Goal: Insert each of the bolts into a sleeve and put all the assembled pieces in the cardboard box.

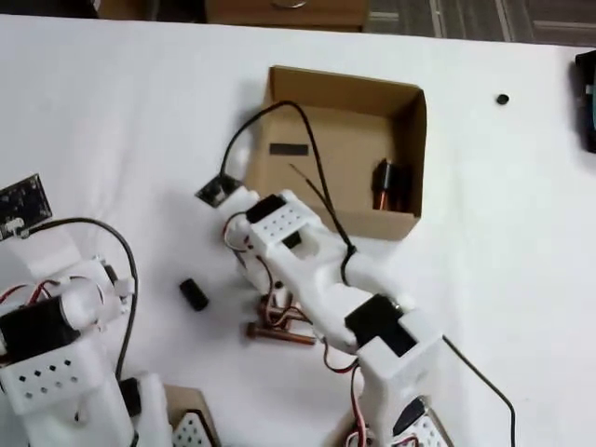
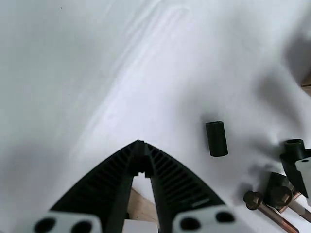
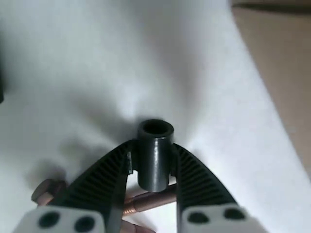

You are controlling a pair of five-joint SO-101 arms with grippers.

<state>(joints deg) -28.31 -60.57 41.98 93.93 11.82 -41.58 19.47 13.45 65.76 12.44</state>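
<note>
My right gripper (image 3: 152,147) is shut on a black sleeve (image 3: 155,158) and holds it upright just above the white table. Copper bolts (image 3: 148,200) lie right next to it. In the high view the right arm (image 1: 317,270) covers that sleeve, and the bolts (image 1: 279,332) stick out beside the arm. A second black sleeve (image 1: 194,293) (image 2: 216,139) lies loose on the table, ahead of my left gripper (image 2: 141,145), which is shut with nothing in it. The cardboard box (image 1: 279,102) holds two assembled pieces (image 1: 386,186) against its right wall.
The left arm (image 1: 56,372) sits at the front left corner with a cable looping beside it. A small black part (image 1: 503,98) lies far right, near a dark object (image 1: 587,93) at the table's edge. The left arm's wrist camera is at the left edge.
</note>
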